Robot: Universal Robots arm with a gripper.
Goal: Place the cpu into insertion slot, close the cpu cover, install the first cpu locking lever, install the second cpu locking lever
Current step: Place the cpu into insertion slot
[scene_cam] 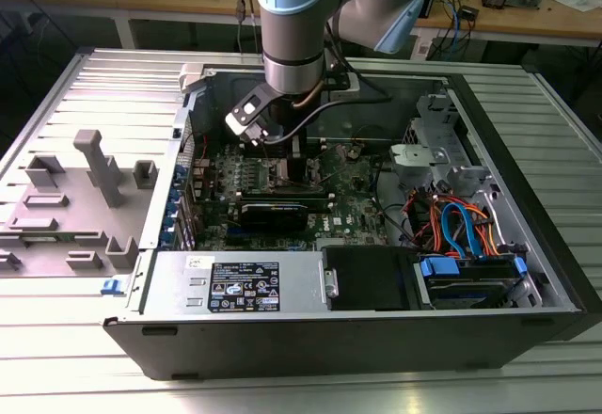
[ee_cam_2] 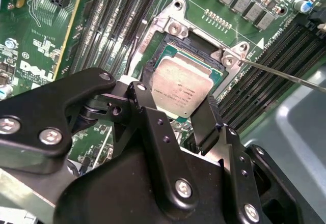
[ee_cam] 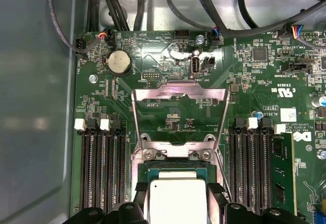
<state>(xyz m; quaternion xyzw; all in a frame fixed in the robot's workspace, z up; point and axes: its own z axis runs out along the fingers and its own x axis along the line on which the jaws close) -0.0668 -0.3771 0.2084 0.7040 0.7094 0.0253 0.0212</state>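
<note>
The cpu (ee_cam_2: 181, 89), a small square chip with a dull silver top, sits at the insertion slot (ee_cam_2: 198, 43) on the green motherboard (ee_cam_2: 46, 46). My gripper (ee_cam_2: 175, 99) is shut on the cpu, one black finger (ee_cam_2: 145, 84) against each opposite edge. In the first wrist view the cpu (ee_cam: 175, 198) lies between the fingertips (ee_cam: 216, 191), just below the slot's silver rim (ee_cam: 175, 155). The cpu cover (ee_cam: 178, 87) stands raised open beyond the slot. A thin wire locking lever (ee_cam_2: 285, 74) sticks out free. In the exterior view the gripper (scene_cam: 287, 165) reaches down into the computer case.
Long black memory slots (ee_cam: 102, 168) flank the slot on both sides. A graphics card (scene_cam: 282, 212), a power supply (scene_cam: 245, 282) and orange and blue cables (scene_cam: 451, 226) fill the case. A grey fixture (scene_cam: 94, 174) lies on the exterior view's left.
</note>
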